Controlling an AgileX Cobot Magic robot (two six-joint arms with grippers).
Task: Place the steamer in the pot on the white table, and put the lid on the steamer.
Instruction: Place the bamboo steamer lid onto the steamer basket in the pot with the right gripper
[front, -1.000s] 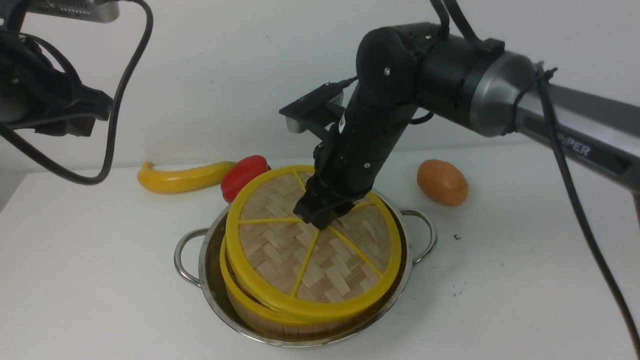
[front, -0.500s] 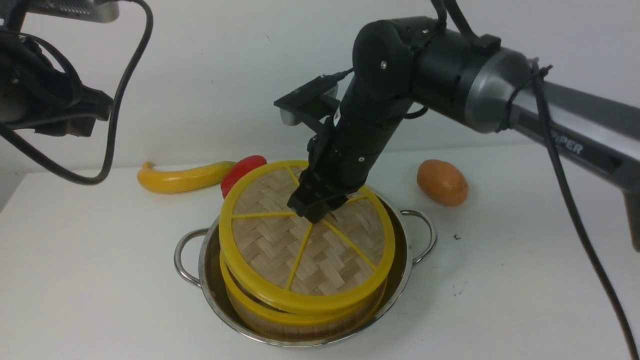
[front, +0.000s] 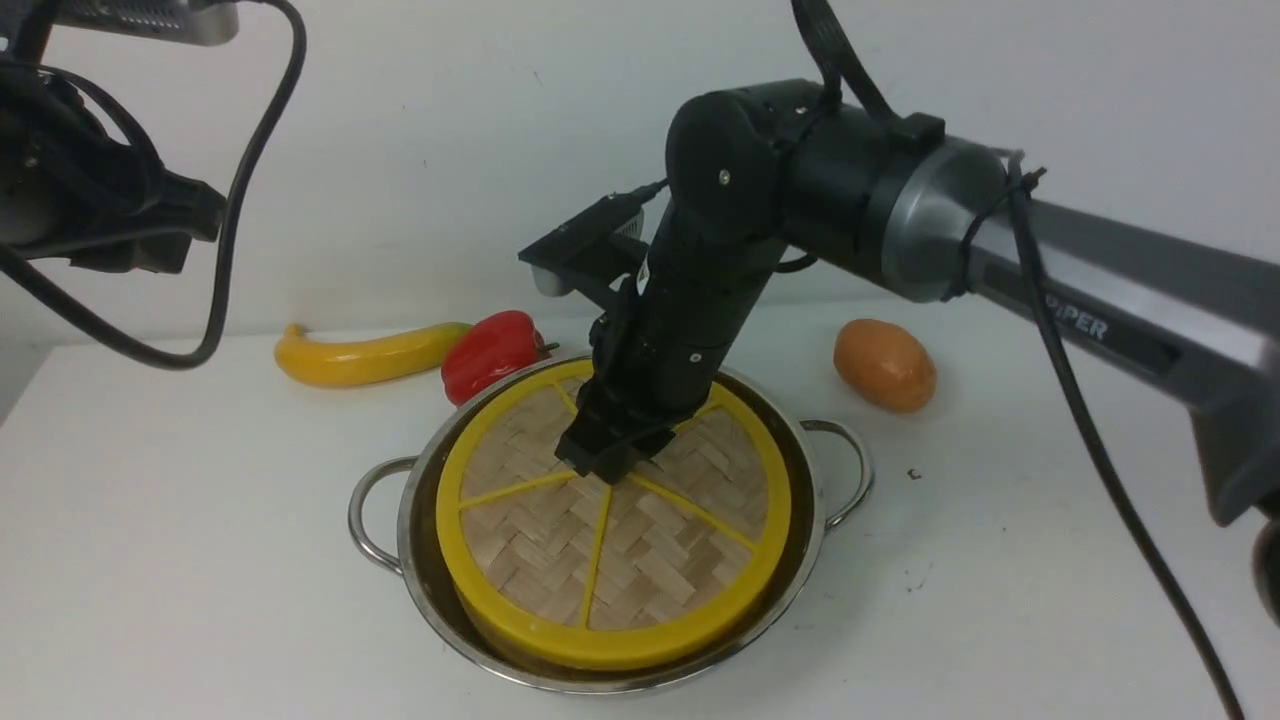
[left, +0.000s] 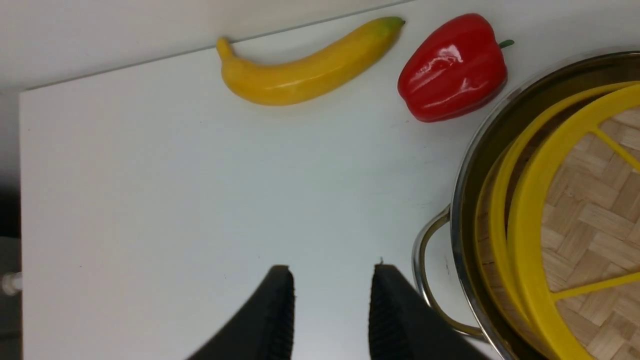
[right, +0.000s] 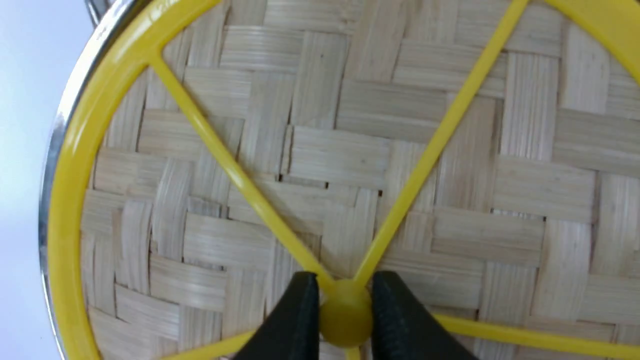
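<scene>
1. Front view: the pot (front: 600, 688) is seen standing on the table (front: 150, 550), near its middle. The lid (front: 560, 560) is laid flat within the pot's rim, and what sits beneath it is hidden here. The right gripper (front: 607, 462) is set down on the lid's centre. A banana (front: 360, 355) and a pepper (front: 490, 350) are seen behind the pot, toward its left side, the pepper just beside its rim. An orange oval object (front: 885, 365) lies to the far right, apart from the pot. The left arm (front: 90, 200) is held high at the left, well apart from the pot.
2. Left wrist view: the left gripper (left: 330, 310) is shown over bare table, just left of the pot's handle (left: 417, 270). Its jaws are parted and nothing is held between them. The steamer (left: 494, 225) is seen inside the pot, its yellow rim just under the lid's rim.
3. Right wrist view: the lid's knob (right: 345, 312) is clamped between the right gripper's two black fingers (right: 295, 325). The weave and the yellow spokes are spread around it, and a strip of the pot's steel rim is seen outside the lid's rim.
</scene>
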